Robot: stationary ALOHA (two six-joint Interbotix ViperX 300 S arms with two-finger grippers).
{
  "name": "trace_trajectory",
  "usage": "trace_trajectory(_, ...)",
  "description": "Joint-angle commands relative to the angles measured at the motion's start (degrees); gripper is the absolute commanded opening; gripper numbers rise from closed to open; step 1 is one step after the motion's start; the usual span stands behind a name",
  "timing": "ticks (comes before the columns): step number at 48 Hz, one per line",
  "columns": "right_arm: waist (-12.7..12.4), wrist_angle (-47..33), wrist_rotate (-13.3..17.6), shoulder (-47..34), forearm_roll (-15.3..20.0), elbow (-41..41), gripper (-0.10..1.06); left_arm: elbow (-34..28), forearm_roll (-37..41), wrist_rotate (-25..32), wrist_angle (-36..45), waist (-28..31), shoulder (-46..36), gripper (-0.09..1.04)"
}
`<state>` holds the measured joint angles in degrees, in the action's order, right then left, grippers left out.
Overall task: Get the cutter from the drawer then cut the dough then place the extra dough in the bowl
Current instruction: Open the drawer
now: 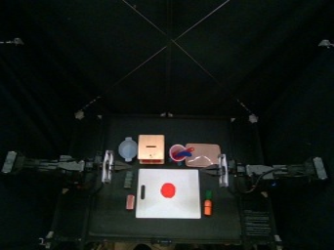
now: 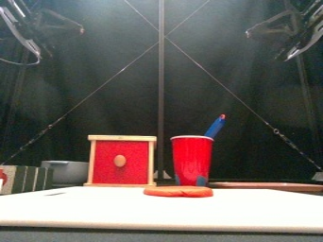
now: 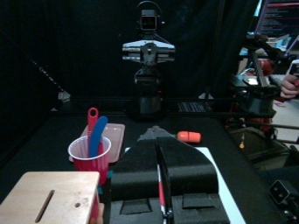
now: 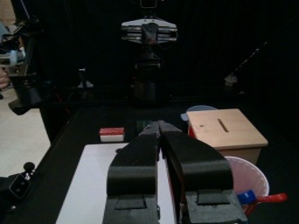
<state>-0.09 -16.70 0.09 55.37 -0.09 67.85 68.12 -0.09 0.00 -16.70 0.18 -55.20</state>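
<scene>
Dough (image 1: 167,190) lies as a flat red disc in the middle of the white cutting board (image 1: 150,179), at the front of the tabletop. Your left hand (image 3: 156,134) hangs off the board's left back corner and your right hand (image 4: 158,128) off its right back corner. Both are raised clear of everything, jaws pressed together and gripping nothing.

Behind the board stands the wooden box (image 1: 151,148), its red drawer front (image 2: 121,161) pushed in flush, so you cannot see inside. The blue-grey bowl (image 1: 125,148) sits just left of the box; its inside is too small to read. The red cup (image 2: 192,159), right of the box, holds a blue knife (image 2: 216,126) and a red knife (image 3: 90,118).
</scene>
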Motion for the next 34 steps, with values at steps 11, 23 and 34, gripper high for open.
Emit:
trace_trajectory(11,-5.5,-1.1,0.1,-9.1,-3.3,1.7,0.01,3.8,-5.7,-0.7,-7.9,-1.2,8.0,0.02)
trace_trajectory(23,-8.3,-10.6,-0.7,-23.9,-12.4,-7.3,0.01,6.8,-17.0,-0.7,-22.0,-4.5,18.5,0.03)
trace_trajectory(34,-14.7,-14.2,-0.6,-42.0,-18.8,-20.8,0.01,3.6,-28.9,-1.8,-30.1,-8.6,27.5,0.05)
